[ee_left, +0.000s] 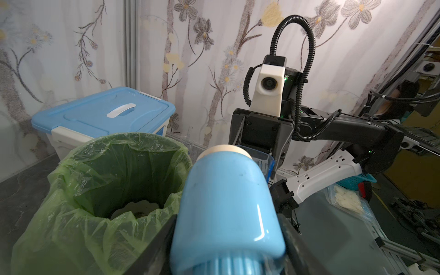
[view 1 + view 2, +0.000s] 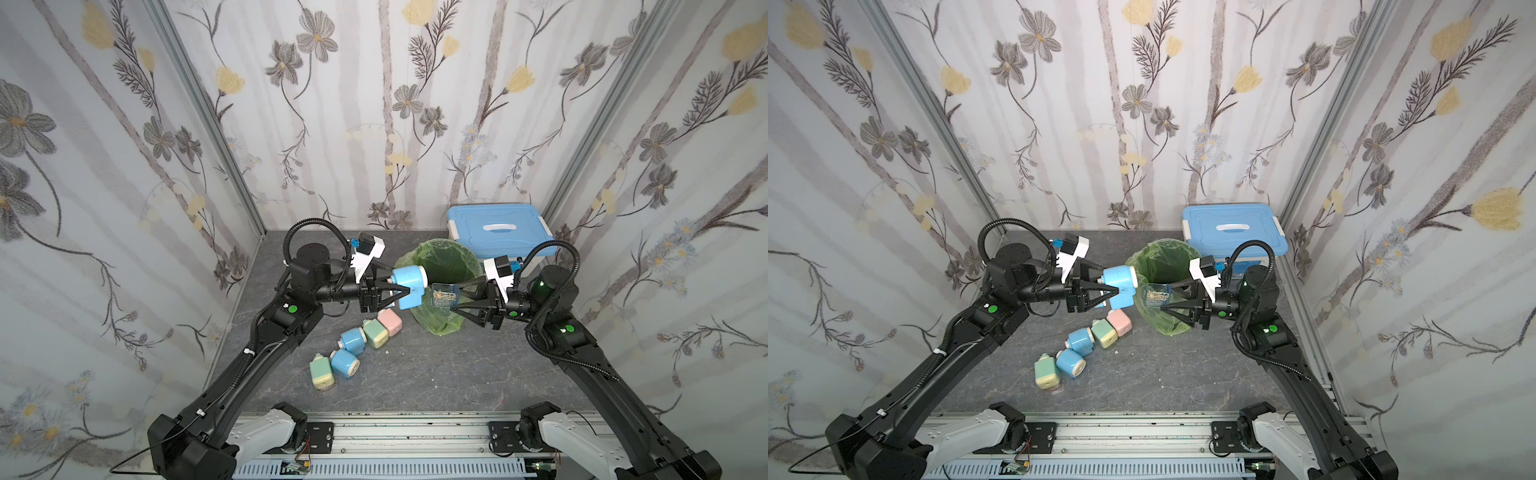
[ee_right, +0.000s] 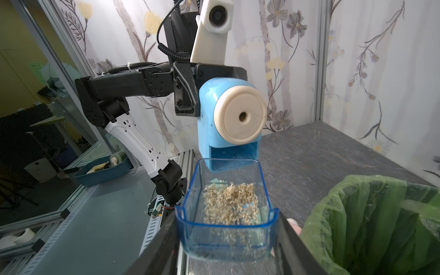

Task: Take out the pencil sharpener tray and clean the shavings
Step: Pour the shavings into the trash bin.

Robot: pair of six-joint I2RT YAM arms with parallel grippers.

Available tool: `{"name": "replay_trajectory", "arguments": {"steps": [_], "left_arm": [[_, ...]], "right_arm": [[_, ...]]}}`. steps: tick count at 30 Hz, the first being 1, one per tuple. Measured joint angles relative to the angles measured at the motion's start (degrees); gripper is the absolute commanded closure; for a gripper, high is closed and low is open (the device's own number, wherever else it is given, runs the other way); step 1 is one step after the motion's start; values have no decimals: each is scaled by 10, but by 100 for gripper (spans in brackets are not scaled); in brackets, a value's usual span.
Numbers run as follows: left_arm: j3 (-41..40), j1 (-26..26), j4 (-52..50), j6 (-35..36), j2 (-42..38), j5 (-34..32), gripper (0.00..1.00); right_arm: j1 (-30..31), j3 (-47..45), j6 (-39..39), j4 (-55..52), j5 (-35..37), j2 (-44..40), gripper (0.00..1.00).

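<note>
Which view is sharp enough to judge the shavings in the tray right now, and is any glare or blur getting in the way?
Right wrist view: shavings clear in the tray, only its near rim soft. Left wrist view: the blue sharpener blocks most of it, with a glare streak on its shell. Both top views: sharp but bowed at the edges, tray tiny.

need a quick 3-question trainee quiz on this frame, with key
1. True or false: the clear tray sits inside the blue sharpener gripped by the left hand.
2. The right hand holds: A the clear tray with shavings; B a pink sharpener; C nothing.
3. How many sharpeners lie on the table?
Key: 1 false, the clear tray is out of it. 2 A. 3 five.
</note>
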Motion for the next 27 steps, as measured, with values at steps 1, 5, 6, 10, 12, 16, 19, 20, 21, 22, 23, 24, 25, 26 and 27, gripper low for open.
{"name": "replay_trajectory", "arguments": {"steps": [1, 5, 6, 10, 12, 16, 19, 20, 21, 22, 23, 24, 25, 26, 27], "left_arm": [[0, 2, -2, -1, -2, -16, 67], [-2, 7, -4, -1, -13, -80, 67], [-3, 8, -4, -2, -17, -100, 67], [-12, 9, -9, -10, -29, -182, 66], [-14, 9, -15, -17, -31, -222, 66], [-28, 9, -28, -32, -40, -287, 65], [-42, 9, -38, -40, -51, -316, 65], [-44, 9, -40, -42, -55, -323, 65], [-47, 9, -40, -42, -59, -332, 64], [-50, 9, -39, -44, -64, -339, 64], [-52, 9, -39, -44, -67, -343, 64], [-55, 9, -39, -44, -69, -347, 64], [-57, 9, -39, -44, -70, -351, 64], [-59, 9, -39, -44, -70, -354, 64], [-60, 9, -39, -44, -70, -357, 64]], "right_arm": [[-5, 3, 11, -5, 7, 2, 59], [-21, 26, 70, -19, 45, 10, 59], [-23, 35, 85, -25, 54, 12, 59], [-25, 65, 114, -79, 104, 7, 58], [-25, 79, 113, -111, 136, 1, 58], [-25, 109, 87, -174, 228, 0, 58], [-25, 134, 55, -221, 292, 15, 58], [-23, 141, 47, -231, 310, 21, 58], [-21, 151, 36, -249, 333, 28, 58], [-16, 160, 27, -263, 355, 34, 58], [-10, 169, 18, -275, 374, 40, 58], [-2, 181, 7, -290, 394, 48, 58], [9, 196, -3, -305, 418, 56, 58], [21, 212, -13, -317, 443, 65, 59], [36, 231, -24, -331, 468, 76, 59]]}}
